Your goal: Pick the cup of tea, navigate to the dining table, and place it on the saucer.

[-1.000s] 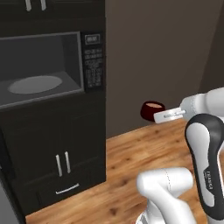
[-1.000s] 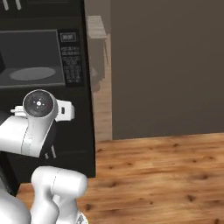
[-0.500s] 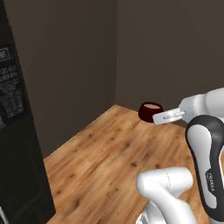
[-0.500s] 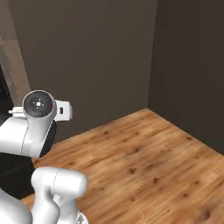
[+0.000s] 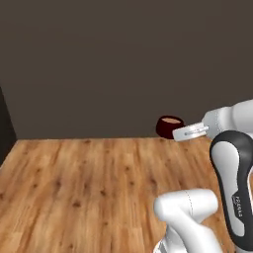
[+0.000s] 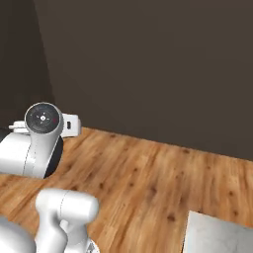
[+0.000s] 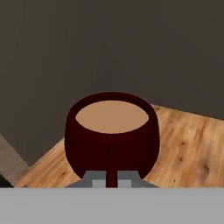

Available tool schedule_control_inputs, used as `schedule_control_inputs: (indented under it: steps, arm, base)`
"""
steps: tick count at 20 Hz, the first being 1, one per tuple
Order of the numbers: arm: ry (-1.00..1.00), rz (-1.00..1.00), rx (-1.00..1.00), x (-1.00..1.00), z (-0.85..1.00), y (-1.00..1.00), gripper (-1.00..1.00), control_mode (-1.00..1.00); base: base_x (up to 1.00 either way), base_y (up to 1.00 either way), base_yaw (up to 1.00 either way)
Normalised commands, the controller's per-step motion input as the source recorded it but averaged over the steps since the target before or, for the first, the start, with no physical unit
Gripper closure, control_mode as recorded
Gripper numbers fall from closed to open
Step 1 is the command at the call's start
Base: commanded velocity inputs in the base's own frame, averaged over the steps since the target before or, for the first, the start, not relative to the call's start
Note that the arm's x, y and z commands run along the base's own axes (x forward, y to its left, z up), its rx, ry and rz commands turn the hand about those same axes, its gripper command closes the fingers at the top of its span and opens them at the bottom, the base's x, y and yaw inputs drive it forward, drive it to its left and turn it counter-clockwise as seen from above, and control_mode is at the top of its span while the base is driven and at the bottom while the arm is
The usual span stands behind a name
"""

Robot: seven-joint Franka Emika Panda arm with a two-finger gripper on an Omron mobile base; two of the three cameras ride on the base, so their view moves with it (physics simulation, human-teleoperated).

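The cup of tea (image 5: 168, 126) is a dark red cup with light brown liquid, held upright in the air above the wooden floor. My gripper (image 5: 182, 132) is shut on its handle side, reaching in from the right. In the hand view the cup of tea (image 7: 112, 131) sits straight ahead, its thin handle pinched at my gripper (image 7: 112, 181). A corner of the dining table's (image 6: 217, 236) grey-white marble top shows at the lower right of the right base view. The saucer is out of view.
A dark brown wall (image 5: 123, 59) runs across the back, with a wooden floor (image 5: 79, 188) in front of it. A black cabinet edge (image 5: 5, 128) shows at the far left. In the right base view my arm's wrist (image 6: 42, 133) stands at the left.
The whole picture has swung: the black cabinet with the microwave has slid out to the left as the base turned. The cup stays in the shut gripper.
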Motion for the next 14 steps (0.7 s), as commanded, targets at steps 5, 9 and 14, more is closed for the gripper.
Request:
schedule_control_inputs:
  steps: [5, 9, 14]
  arm:
    - [0.0, 0.0, 0.0, 0.0, 0.0, 0.0, 1.0, 1.0]
    - [0.0, 0.0, 0.0, 0.0, 0.0, 0.0, 1.0, 1.0]
    - [0.0, 0.0, 0.0, 0.0, 0.0, 0.0, 1.0, 1.0]
  base:
    - [0.0, 0.04, -0.96]
    - [0.0, 0.08, -0.94]
    - [-0.14, 0.12, -0.91]
